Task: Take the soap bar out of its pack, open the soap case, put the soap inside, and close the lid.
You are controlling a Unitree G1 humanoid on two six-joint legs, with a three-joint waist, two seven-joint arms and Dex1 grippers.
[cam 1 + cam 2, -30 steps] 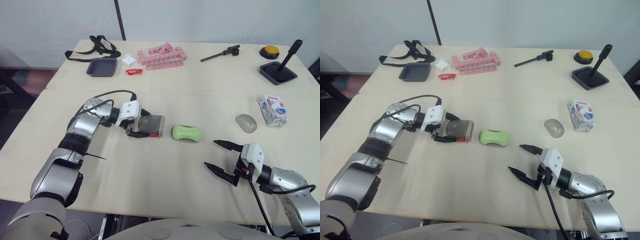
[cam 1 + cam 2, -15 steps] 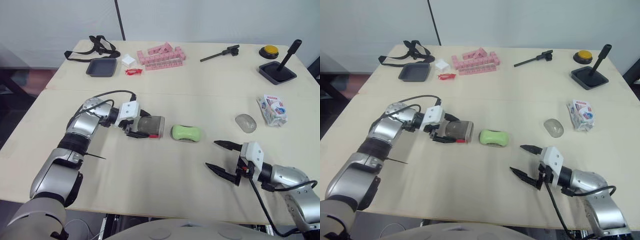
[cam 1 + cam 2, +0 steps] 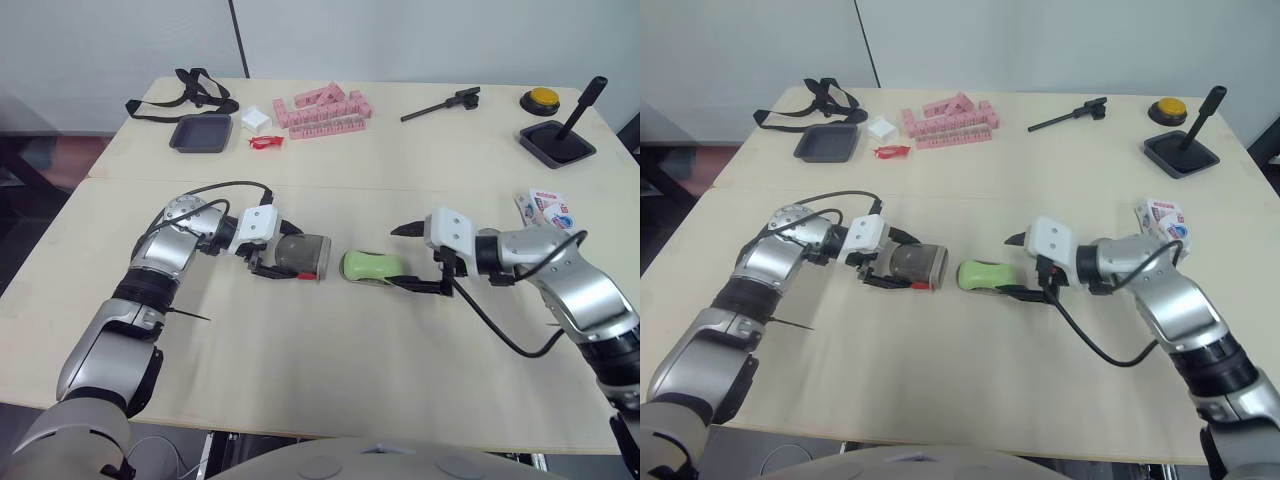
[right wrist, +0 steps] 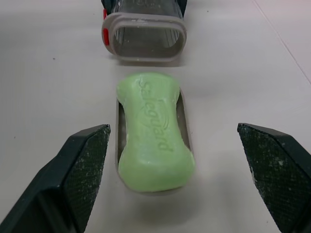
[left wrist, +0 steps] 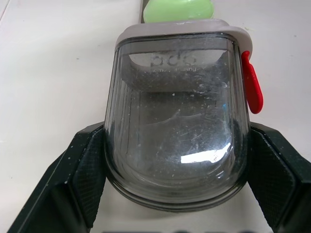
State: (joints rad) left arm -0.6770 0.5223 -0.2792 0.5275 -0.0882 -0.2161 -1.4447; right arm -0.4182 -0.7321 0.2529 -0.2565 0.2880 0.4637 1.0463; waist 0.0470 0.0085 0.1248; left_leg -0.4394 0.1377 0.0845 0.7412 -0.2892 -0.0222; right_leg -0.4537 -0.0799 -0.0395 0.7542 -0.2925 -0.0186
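Pale table (image 3: 300, 340): left gripper (image 3: 268, 263) clamps the clear case (image 3: 303, 254), soap (image 3: 368, 266) at its 3 o'clock. Right gripper (image 3: 392, 258), spread wide, straddles the soap from 3 o'clock.

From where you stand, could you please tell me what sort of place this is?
Probably a robotics lab bench: a wide pale table scattered with unrelated props, such as pink blocks, a yellow push button and a green soap bar by a clear case.

At table (image 3: 300, 350) centre, soap bar (image 3: 372, 266) on case base (image 4: 184, 119), case cover (image 3: 303, 254) just left, within left gripper (image 3: 275, 256), right gripper (image 3: 391, 258) flanking soap's right end, soap pack (image 3: 545, 210) far right.
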